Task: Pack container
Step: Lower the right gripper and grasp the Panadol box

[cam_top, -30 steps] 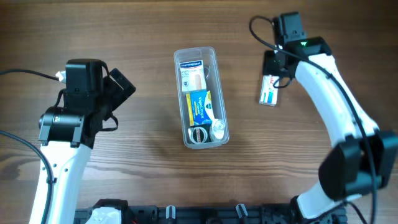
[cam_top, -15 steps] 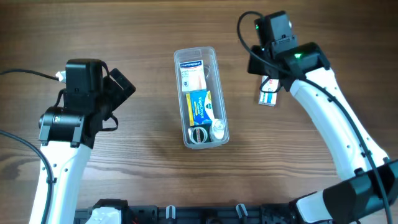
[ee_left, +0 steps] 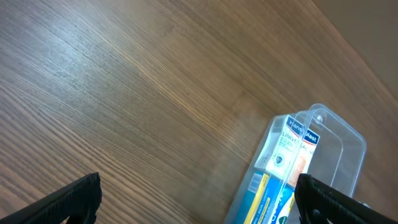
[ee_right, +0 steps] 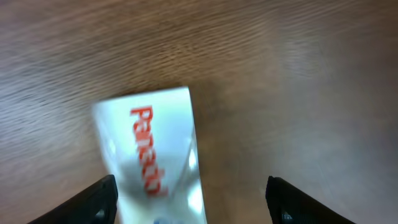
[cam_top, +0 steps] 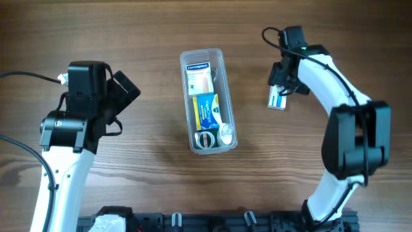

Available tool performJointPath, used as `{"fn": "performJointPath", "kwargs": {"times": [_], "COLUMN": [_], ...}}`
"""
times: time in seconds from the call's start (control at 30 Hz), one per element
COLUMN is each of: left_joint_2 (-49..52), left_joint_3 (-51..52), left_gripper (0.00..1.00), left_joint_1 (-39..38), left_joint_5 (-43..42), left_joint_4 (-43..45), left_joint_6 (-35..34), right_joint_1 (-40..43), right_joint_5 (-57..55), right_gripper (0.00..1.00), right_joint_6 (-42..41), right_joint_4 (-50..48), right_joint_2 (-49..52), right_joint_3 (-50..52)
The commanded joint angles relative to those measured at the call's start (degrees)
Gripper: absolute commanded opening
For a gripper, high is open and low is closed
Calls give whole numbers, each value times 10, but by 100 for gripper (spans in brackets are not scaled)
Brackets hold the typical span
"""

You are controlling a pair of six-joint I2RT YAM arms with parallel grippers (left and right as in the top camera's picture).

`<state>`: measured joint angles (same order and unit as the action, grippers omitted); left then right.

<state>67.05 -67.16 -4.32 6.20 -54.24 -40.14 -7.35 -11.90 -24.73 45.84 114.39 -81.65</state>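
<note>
Right end effector (ee_right: 189, 196) gapes empty over a white red-lettered box (ee_right: 146, 149); left end effector (ee_left: 198, 202) gapes empty near the clear plastic container (cam_top: 202, 55).

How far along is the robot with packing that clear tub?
Partly done: the container already holds a white plaster box, a blue-and-yellow box and small items at its near end. In hand: the right arm has its jaws open above a white box with red lettering, not yet gripped. Left: grasp it and place it inside. The left arm sits aside, jaws open.
</note>
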Motion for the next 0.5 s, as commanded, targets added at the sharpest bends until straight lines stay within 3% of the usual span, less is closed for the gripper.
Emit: {"fn": "performJointPath", "kwargs": {"times": [0.0,0.47], "left_joint_2": [-6,-6], "left_joint_3": [-9,-9], "left_gripper": [100,100], "left_joint_1": [3,4], "left_joint_5": [12,12], "left_joint_4": [1,1], "left_joint_6": [7,7], "right_joint_1": [3,2], "right_joint_5": [50,69], "right_gripper": [77,77], "right_joint_6": [29,40], "right_joint_4": [-15,-13], "right_joint_2": [41,53], "right_joint_3": [4,3]}}
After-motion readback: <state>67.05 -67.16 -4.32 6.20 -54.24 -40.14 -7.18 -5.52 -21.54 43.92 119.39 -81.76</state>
